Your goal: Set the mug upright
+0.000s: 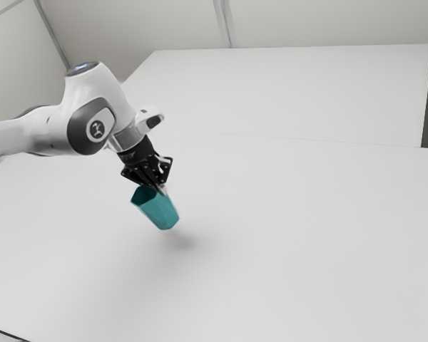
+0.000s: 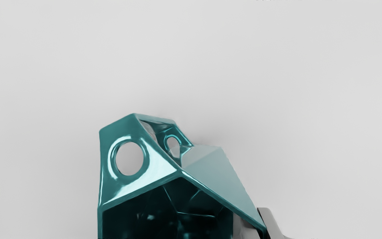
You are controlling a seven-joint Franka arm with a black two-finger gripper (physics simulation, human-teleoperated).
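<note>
Mug [image 1: 159, 210] up off the table [image 1: 307, 242], held by the hand [image 1: 160, 191]. Hand is clamped on the mug's side wall close to the rim: one finger [image 2: 244, 228] inside the cup, the other finger [image 2: 272, 223] outside, wall pinched between. Mug is teal, faceted, tilted, not upright. Mouth points up and toward the exterior view's left, base down toward the exterior view's right. Soft shadow [image 1: 182, 242] on the table below it, apart from the base. In the wrist view the mouth is open toward the camera, dark inside [image 2: 164, 215]; handle [image 2: 153, 162] with a round hole sticks out from the body, away from the clamped part of the rim. White arm [image 1: 93, 121] comes in from the exterior view's left, hand angled down. Table is plain white, pale walls [image 1: 135, 25] behind.
</note>
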